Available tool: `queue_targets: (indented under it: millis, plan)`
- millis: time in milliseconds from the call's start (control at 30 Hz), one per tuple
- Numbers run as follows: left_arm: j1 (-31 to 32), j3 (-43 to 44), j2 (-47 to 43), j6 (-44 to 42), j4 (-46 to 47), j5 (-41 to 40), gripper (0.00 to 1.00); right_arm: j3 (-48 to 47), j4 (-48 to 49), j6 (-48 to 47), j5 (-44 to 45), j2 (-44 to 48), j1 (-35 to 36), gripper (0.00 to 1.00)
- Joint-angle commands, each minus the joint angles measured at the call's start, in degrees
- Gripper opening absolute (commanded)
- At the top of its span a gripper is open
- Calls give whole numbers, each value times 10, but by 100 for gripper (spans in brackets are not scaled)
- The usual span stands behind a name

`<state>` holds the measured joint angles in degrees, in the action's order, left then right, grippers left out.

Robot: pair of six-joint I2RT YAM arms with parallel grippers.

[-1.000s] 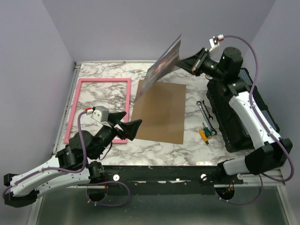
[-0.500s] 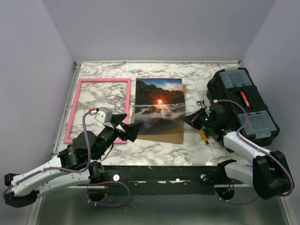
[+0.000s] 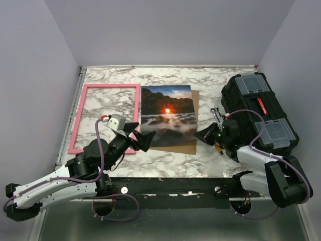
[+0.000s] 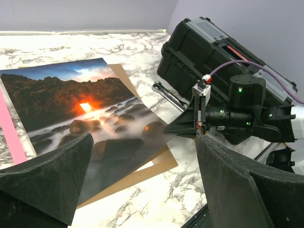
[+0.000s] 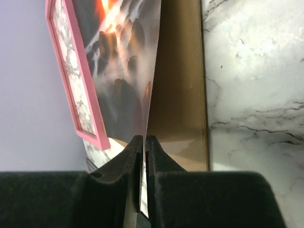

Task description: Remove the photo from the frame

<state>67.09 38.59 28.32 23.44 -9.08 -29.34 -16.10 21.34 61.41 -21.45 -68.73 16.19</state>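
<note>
My left arm reaches in high from the near left corner, elbow bent. My left gripper [image 3: 140, 132] hovers by the near left corner of the photo [image 3: 167, 113], jaws spread wide and holding nothing.

My right arm lies folded low along the near right side, wrist pointing left. My right gripper [image 3: 196, 135] is pinched shut on the photo's right edge, close to its near corner.

The photo lies face up on the brown backing board [image 3: 195, 115], which shows along its right and near edges. Just left of it the frame [image 3: 111, 86] lies flat on the marble table [image 3: 165, 160], with marble visible through its opening.

A wrench [image 3: 217, 116] lies between the board and the black toolbox [image 3: 261, 115]. The toolbox sits at the right with its lid down, and I cannot tell what is under its clear-topped compartments.
</note>
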Motion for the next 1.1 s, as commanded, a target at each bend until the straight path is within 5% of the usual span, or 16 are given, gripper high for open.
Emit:
queue_targets:
  millis: [0, 133, 267, 433, 633, 867, 1067]
  plan:
    - [-3, 3, 8, 2, 16, 14, 92, 11, -44, -20, -12, 20, 2, 29]
    - [-3, 8, 11, 3, 9, 16, 92, -25, -203, -74, 20, 69, 2, 65]
    - [-3, 11, 4, -2, 5, 7, 93, -58, -356, -114, 48, 169, 2, 82]
    - [-5, 27, -8, -22, -4, -9, 93, -140, -499, -166, 71, 303, 2, 89]
    - [-6, 60, -42, -68, -9, -27, 93, -317, -563, -284, 94, 392, 2, 96]
    - [-6, 104, -101, -112, -18, -41, 97, -504, -629, -352, 212, 381, 3, 100]
    - [-6, 130, -147, -147, -37, -58, 98, -575, -646, -391, 294, 364, 3, 100]
